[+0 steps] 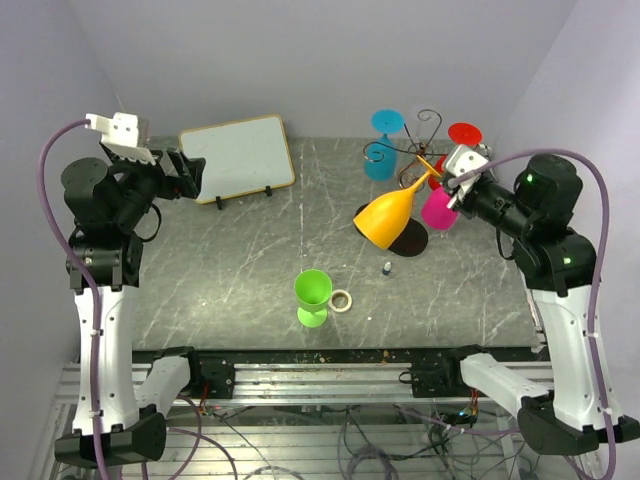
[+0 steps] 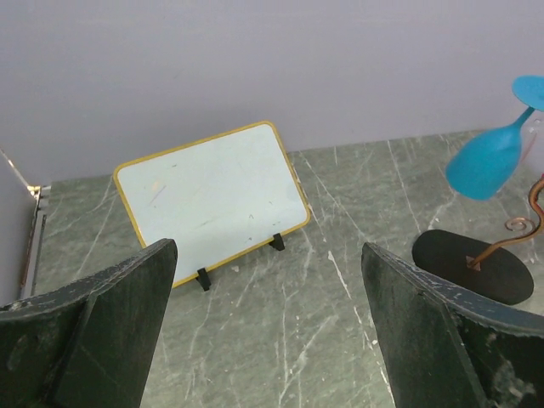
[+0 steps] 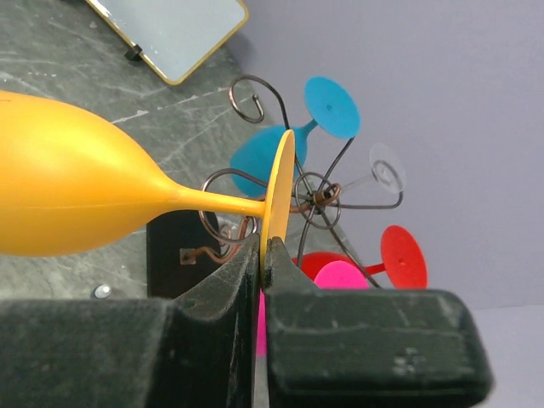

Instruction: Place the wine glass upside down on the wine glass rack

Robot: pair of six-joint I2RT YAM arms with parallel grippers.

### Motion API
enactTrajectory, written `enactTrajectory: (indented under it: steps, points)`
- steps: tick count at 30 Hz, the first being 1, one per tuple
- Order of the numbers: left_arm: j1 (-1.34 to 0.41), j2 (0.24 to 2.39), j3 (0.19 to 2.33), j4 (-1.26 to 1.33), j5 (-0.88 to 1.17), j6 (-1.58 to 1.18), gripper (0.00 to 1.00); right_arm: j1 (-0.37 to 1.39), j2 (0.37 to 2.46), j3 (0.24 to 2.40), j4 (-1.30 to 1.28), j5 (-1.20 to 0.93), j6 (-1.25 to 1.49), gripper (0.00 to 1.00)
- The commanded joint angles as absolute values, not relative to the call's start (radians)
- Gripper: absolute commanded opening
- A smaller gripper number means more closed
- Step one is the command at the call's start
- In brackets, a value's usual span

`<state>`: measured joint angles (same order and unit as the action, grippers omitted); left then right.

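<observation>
This is a robotics lab cell, not a home: a left arm [image 1: 100,300] and a right arm [image 1: 565,300] are bolted to an aluminium rail [image 1: 320,378] at the near edge of a marble-patterned bench [image 1: 230,270], with a tangle of loose cables [image 1: 350,440] beneath it. Plain pale walls [image 1: 300,50] box the bench in on three sides, and on it stand a small whiteboard [image 1: 238,152], a tape roll [image 1: 341,300] and a wine glass rack [image 1: 416,245]

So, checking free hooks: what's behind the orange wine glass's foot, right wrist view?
The wine glass rack, holding a blue glass, clear glass, red glass, pink glass. The foot of the orange wine glass hides some wires.
</observation>
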<state>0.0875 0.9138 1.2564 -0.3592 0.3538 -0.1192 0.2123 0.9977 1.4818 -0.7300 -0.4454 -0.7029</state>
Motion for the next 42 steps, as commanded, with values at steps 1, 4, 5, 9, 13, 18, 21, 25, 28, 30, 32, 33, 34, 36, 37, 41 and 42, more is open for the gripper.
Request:
enactTrajectory:
  steps: [1,4,5,9,13,18,21,25,28,30,32,33,34,36,37,41,42]
  points:
    - [0.122,0.915,1.344,-0.392,0.526,-0.048,1.0,0.211,0.957,1.53,-0.764,-0.513,-0.8,0.0]
    - [0.144,0.908,1.344,-0.384,0.585,-0.088,1.0,0.212,0.918,1.531,-0.762,-0.566,-0.826,0.0]
    - [0.156,0.904,1.331,-0.368,0.603,-0.113,1.0,0.212,0.907,1.533,-0.773,-0.595,-0.84,0.0]
    - [0.197,0.889,1.275,-0.318,0.702,-0.161,1.0,0.211,0.884,1.529,-0.792,-0.653,-0.889,0.0]
    - [0.239,0.889,1.263,-0.277,0.766,-0.202,1.0,0.214,0.862,1.501,-0.804,-0.642,-0.964,0.0]
    - [0.292,0.918,1.298,-0.286,0.8,-0.24,1.0,0.222,0.854,1.452,-0.799,-0.587,-1.038,0.0]
    - [0.312,0.923,1.272,-0.251,0.805,-0.28,1.0,0.226,0.851,1.39,-0.772,-0.575,-1.074,0.0]
    - [0.323,0.928,1.243,-0.246,0.785,-0.294,1.0,0.24,0.868,1.353,-0.764,-0.545,-1.109,0.0]
    - [0.323,0.927,1.234,-0.254,0.759,-0.281,1.0,0.24,0.877,1.351,-0.748,-0.514,-1.091,0.0]
    - [0.322,0.927,1.227,-0.255,0.742,-0.28,1.0,0.239,0.881,1.343,-0.719,-0.515,-1.055,0.0]
    - [0.323,0.928,1.223,-0.25,0.726,-0.281,1.0,0.245,0.888,1.318,-0.668,-0.52,-1.039,0.0]
    - [0.322,0.928,1.221,-0.249,0.716,-0.281,1.0,0.254,0.899,1.309,-0.645,-0.515,-1.036,0.0]
    - [0.323,0.928,1.218,-0.248,0.707,-0.279,1.0,0.268,0.911,1.307,-0.62,-0.493,-1.023,0.0]
    - [0.323,0.926,1.208,-0.243,0.696,-0.277,1.0,0.29,0.949,1.32,-0.589,-0.475,-1.001,0.0]
    - [0.323,0.923,1.203,-0.239,0.692,-0.275,1.0,0.301,0.964,1.325,-0.574,-0.472,-0.989,0.0]
    - [0.323,0.905,1.188,-0.233,0.674,-0.27,1.0,0.342,1.016,1.349,-0.526,-0.436,-0.948,0.0]
    - [0.324,0.902,1.184,-0.23,0.672,-0.269,1.0,0.35,1.026,1.354,-0.515,-0.419,-0.945,0.0]
